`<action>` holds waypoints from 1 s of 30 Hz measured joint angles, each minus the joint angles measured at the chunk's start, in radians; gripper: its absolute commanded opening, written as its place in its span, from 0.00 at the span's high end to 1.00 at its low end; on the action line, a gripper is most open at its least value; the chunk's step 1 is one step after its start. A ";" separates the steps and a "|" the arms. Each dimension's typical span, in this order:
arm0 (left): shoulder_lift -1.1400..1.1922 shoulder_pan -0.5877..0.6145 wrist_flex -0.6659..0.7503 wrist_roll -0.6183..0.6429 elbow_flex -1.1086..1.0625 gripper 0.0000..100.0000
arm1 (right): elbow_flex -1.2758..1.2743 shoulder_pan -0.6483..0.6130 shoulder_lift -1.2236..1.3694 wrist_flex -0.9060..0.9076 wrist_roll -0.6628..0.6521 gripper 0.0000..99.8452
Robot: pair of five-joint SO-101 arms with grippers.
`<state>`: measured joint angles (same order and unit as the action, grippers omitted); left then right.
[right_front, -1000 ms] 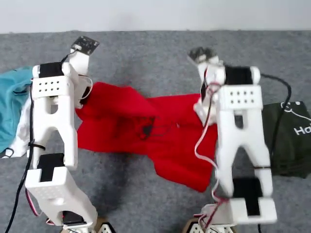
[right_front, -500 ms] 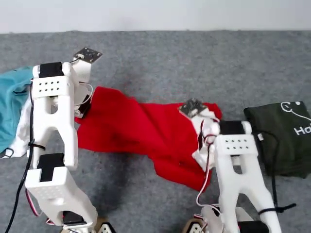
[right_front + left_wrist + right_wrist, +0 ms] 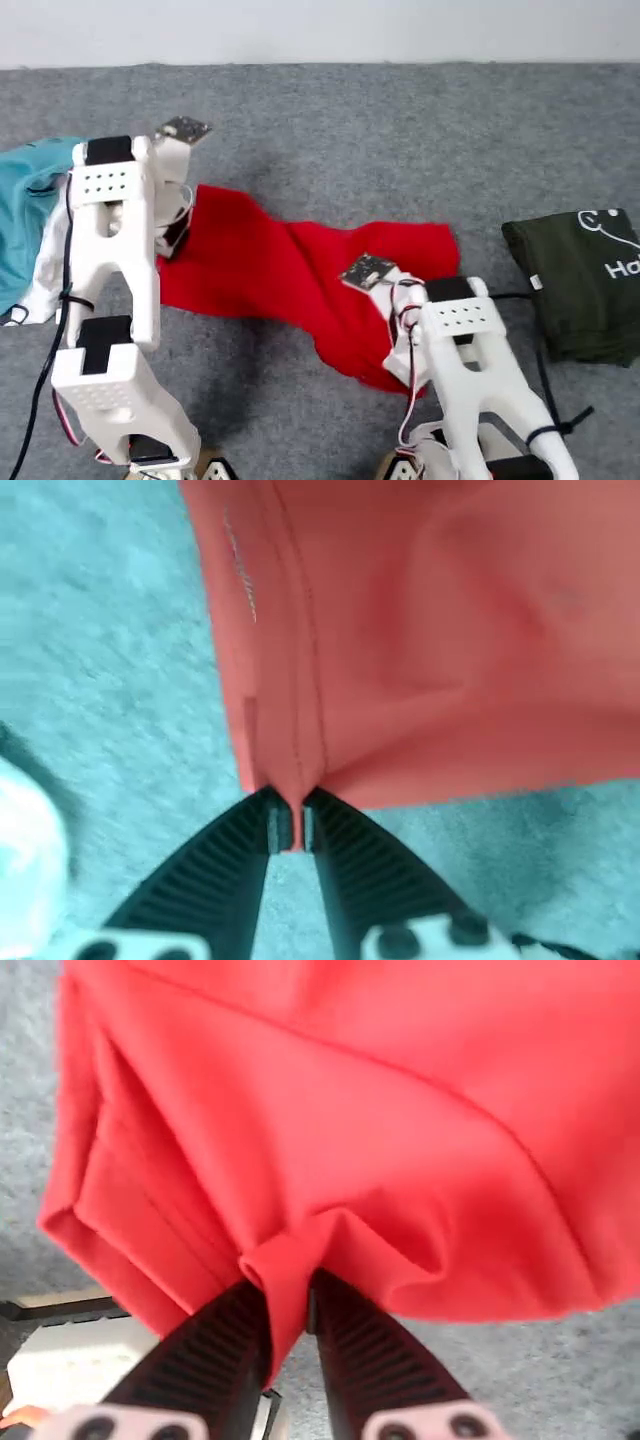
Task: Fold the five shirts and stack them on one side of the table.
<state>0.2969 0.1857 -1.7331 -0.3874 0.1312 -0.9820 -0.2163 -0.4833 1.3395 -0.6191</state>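
A red shirt (image 3: 300,270) lies crumpled across the middle of the grey table. In the left wrist view my left gripper (image 3: 291,825) is shut on a hemmed corner of the red shirt (image 3: 400,650), at the shirt's left end beside the left arm (image 3: 115,250). In the right wrist view my right gripper (image 3: 288,1310) is shut on a pinched fold of the red shirt (image 3: 330,1130), near the table's front under the right arm (image 3: 455,330). A folded dark green shirt (image 3: 585,285) lies at the right edge. A teal shirt (image 3: 25,215) and a white one (image 3: 45,270) lie bunched at the left edge.
The grey carpeted table (image 3: 350,130) is bare along the back up to the white wall. Both arm bases stand at the front edge.
The right arm has pulled back toward the front of the table, dragging the red shirt's right part with it. The left arm stayed at the shirt's left end, shifting slightly.
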 measured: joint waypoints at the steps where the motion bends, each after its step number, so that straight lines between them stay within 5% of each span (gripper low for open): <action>1: 0.000 0.000 0.000 0.000 -0.017 0.99 | 0.000 -0.006 0.000 0.000 0.014 0.72; 14: 0.000 0.035 -0.002 0.000 -0.032 0.91 | 0.272 0.000 0.000 0.239 0.061 0.72; 21: 0.000 0.167 -0.002 -0.098 -0.032 0.91 | 0.477 0.138 0.000 0.265 0.060 0.72; 30: 0.000 0.180 -0.002 -0.097 -0.032 0.92 | 0.396 0.230 0.072 -0.147 0.083 0.72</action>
<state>0.2969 0.3652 -1.7346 -0.4841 0.0990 -0.5861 0.0138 -0.4112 1.1922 -0.5363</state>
